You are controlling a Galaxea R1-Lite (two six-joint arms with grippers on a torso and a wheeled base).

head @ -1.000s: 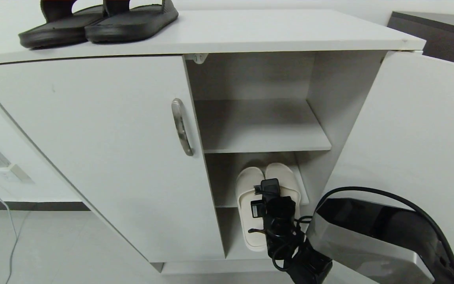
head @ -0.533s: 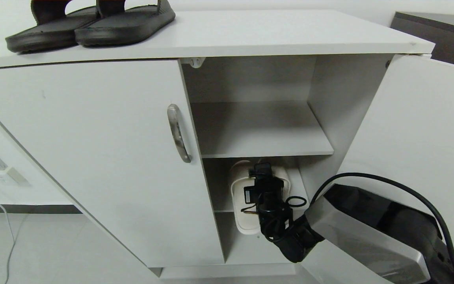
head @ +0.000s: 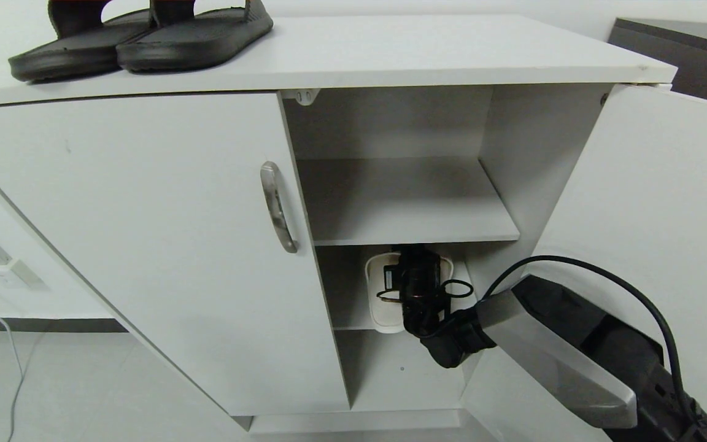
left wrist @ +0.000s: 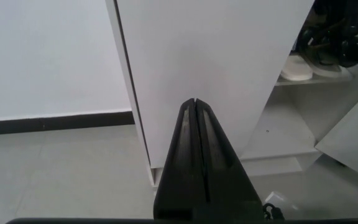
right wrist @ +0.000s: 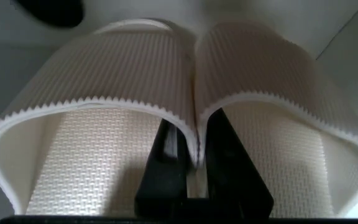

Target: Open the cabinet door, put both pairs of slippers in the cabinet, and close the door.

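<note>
Black slippers upper left on cabinet top, closed left door, left gripper before it with jaws pressed together, white slippers at centre on the lower shelf, right gripper pinching their inner straps, open door at right.
</note>
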